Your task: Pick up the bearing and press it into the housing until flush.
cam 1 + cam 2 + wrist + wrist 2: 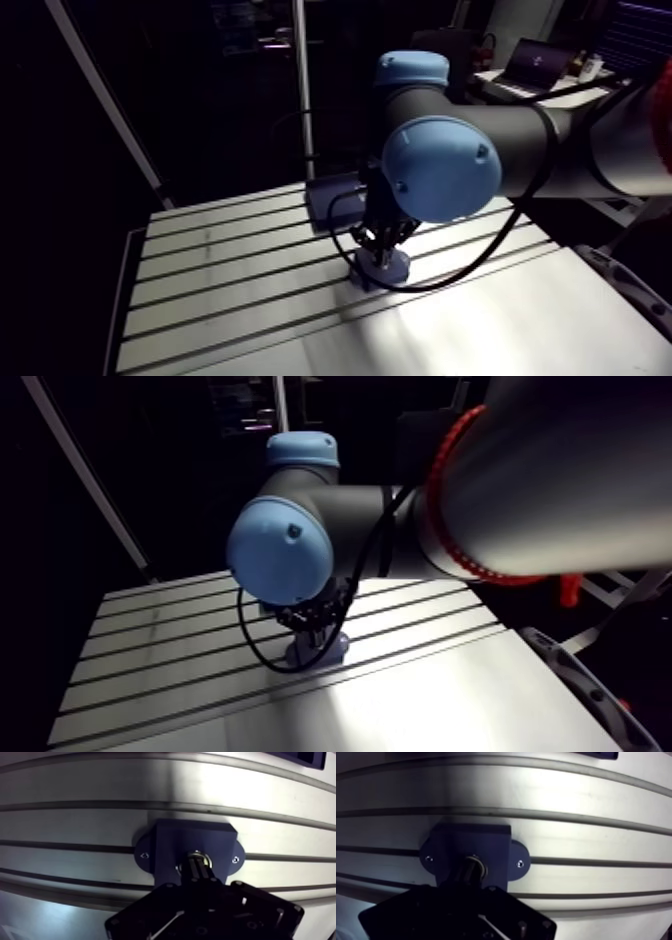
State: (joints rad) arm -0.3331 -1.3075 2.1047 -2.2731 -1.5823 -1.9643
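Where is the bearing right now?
In the wrist view the bearing sits at the centre of the blue housing, directly under the gripper.

High arm view overlooks the table [230, 290]; close wrist view looks down on the shared housing [195, 839], 5 o'clock in the former

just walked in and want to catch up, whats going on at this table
A robot arm is working on a dark blue housing that sits on the slotted table. Its end effector is right on top of the housing, with a metal bearing at the housing's round opening directly under the tip. The pictures do not show whether the bearing is flush yet.
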